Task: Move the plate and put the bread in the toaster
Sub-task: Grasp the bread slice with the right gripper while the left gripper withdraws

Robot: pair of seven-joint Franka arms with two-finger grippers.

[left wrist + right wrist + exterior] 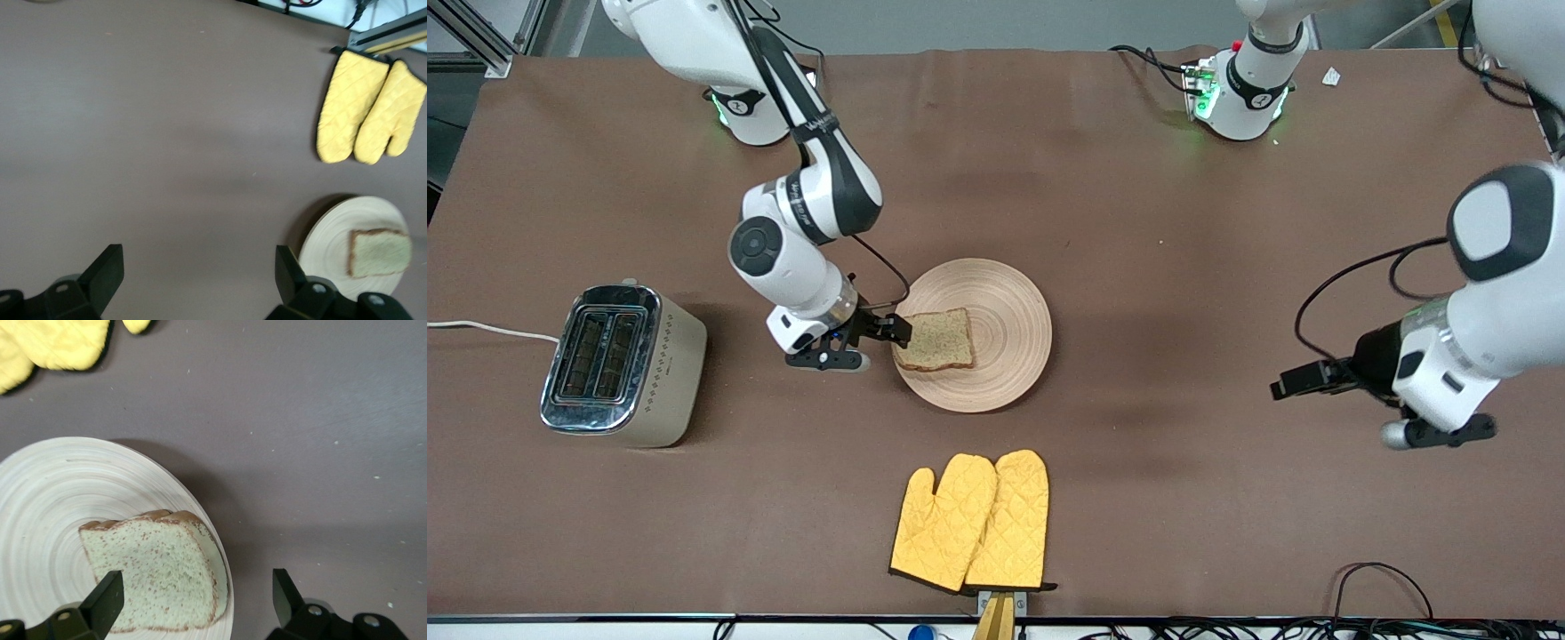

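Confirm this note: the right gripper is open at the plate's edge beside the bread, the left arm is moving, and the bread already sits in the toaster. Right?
Not quite. The bread still lies on the plate, not in the toaster, as the front view shows. The rest holds: the right gripper is open at the plate's edge, and the left gripper is moving, open, over bare table.

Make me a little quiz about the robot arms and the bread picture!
1. True or false: the bread lies on the plate.
2. Which gripper is at the bread: A) right gripper B) left gripper?
3. Fill in: the yellow oven mitts lie ____ to the front camera than the plate.

Key: 1 true. 2 A; its jaws stand open around the bread's edge, while the left gripper moves, open, over bare table. 3 nearer. The toaster has empty slots.
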